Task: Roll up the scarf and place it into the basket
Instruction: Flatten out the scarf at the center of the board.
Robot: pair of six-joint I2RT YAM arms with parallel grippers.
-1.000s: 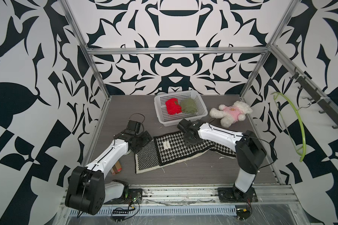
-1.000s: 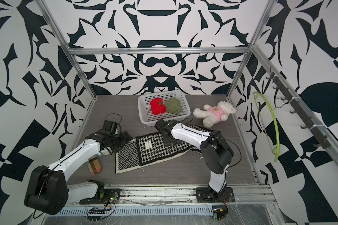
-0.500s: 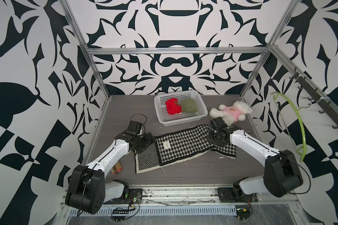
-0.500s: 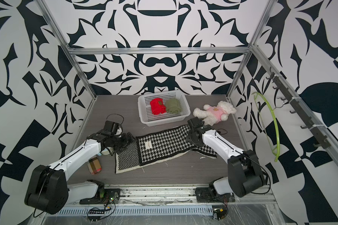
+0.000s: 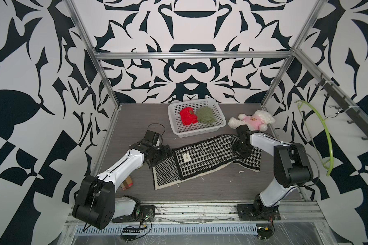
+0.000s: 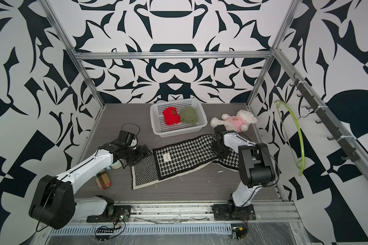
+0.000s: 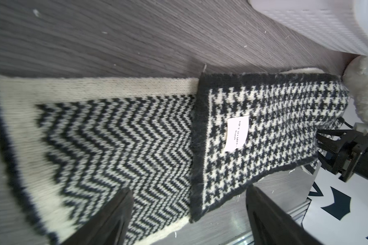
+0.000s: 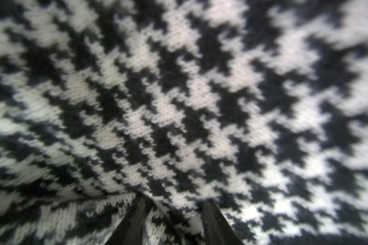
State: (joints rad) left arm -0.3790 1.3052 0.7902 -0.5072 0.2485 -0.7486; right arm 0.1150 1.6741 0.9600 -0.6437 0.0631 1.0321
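Observation:
The black-and-white scarf (image 5: 204, 157) (image 6: 185, 154) lies flat on the grey table, folded, with a houndstooth layer over a zigzag layer (image 7: 115, 137). My left gripper (image 5: 164, 154) (image 7: 188, 191) is open just above the scarf's left end, its fingers astride the near edge. At the right end my right gripper (image 5: 241, 151) (image 8: 173, 198) presses down into the houndstooth fold, with a pinch of fabric bunched between its fingers. The white perforated basket (image 5: 200, 128) (image 6: 179, 130) stands behind the scarf.
Inside the basket lie a red roll (image 5: 188, 115) and a green roll (image 5: 204, 114). A white plush bear in pink (image 5: 253, 122) lies just behind my right wrist. A plaid roll (image 6: 102, 180) sits under my left arm. A green hanger (image 5: 325, 137) hangs on the right wall.
My right arm swung from the scarf's middle to its right end and came down on the fold, jaws narrowing. The left gripper edged slightly toward the scarf's left end.

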